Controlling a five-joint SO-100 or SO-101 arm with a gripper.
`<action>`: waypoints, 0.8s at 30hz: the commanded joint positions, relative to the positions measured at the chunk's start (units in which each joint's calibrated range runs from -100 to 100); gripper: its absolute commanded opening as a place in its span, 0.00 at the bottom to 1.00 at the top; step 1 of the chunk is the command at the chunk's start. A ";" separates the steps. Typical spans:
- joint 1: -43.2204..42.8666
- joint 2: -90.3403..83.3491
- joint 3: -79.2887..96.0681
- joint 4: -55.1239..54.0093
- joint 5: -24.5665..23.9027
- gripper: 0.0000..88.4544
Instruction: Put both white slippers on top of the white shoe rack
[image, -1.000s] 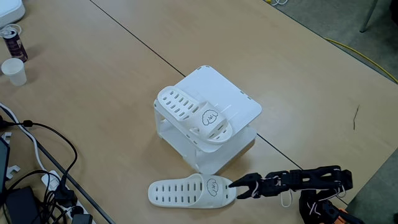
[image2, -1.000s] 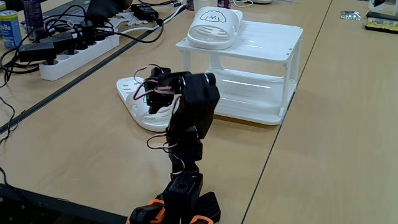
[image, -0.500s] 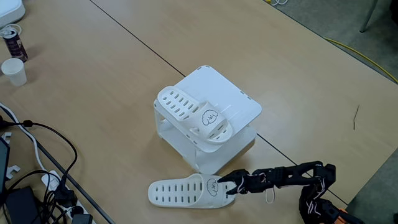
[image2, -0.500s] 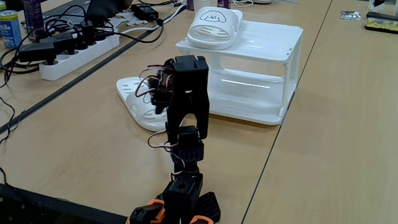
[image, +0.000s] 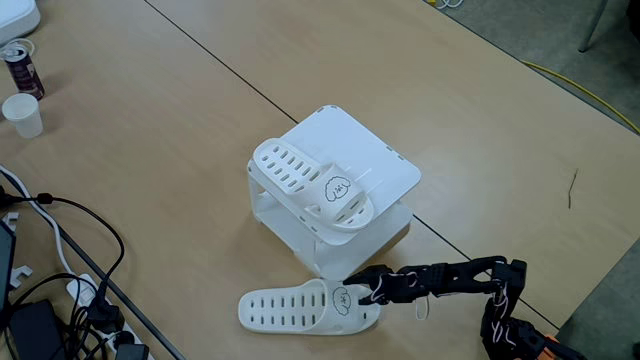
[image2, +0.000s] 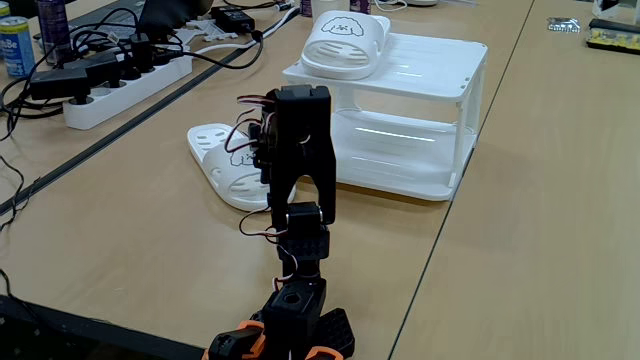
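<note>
One white slipper (image: 312, 186) lies across the left part of the white shoe rack's top (image: 375, 155), its cartoon-face strap toward the front edge. The other white slipper (image: 298, 308) rests flat on the table in front of the rack, strap end to the right. My gripper (image: 362, 291) reaches in low from the right on a black arm and stands open, its fingers at the strap end of the table slipper. In the other fixed view the arm (image2: 300, 150) hides the fingers; the table slipper (image2: 222, 165) and the rack (image2: 430, 70) with its slipper (image2: 343, 42) show behind it.
Cables and a power strip (image2: 110, 85) lie left of the table slipper. A can (image: 21, 66) and a paper cup (image: 22, 113) stand at the far left. A dark seam (image: 210, 60) crosses the table diagonally. The table edge runs near the arm base at lower right.
The arm has stretched left and lowered, carrying the open gripper from just right of the table slipper onto its strap end. Both slippers stay where they were.
</note>
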 joint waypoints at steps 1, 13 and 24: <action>-0.49 1.91 -7.90 -1.23 0.42 0.32; -5.34 11.34 -11.69 -17.10 0.42 0.32; -6.08 11.51 -14.75 -17.19 0.42 0.32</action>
